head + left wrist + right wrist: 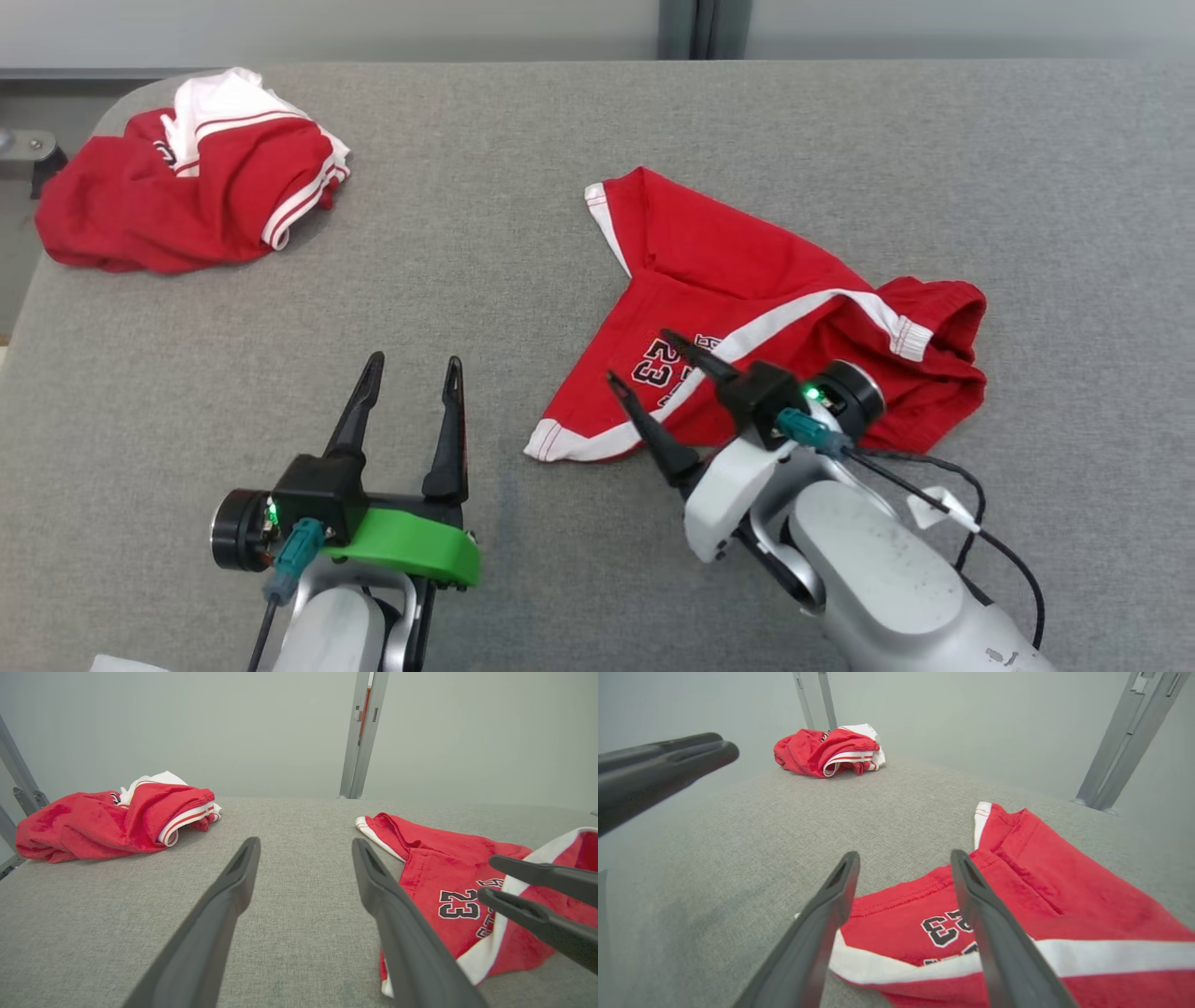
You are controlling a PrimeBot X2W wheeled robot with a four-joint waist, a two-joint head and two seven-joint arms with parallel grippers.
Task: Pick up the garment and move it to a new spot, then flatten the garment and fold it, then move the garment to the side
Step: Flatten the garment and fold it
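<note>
Right claw [639, 355]: open, empty, tips over near-left hem of shorts [747, 271]. Shorts: crumpled on counter [560, 121], centre-right, long axis roughly left-to-right. Left claw [415, 359]: open, well left; right arm nearer.

Bright, even, diffuse light; soft faint shadows under the garment [747, 308]; wrist views bend at the edges; near fingers [803, 952] slightly blurred.

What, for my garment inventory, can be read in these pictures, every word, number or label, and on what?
"23": dark numerals on the red shorts by the right gripper.
Lettering next to the "23": partly hidden, unreadable.
Dark marks on the crumpled red garment: too small to read.
</note>
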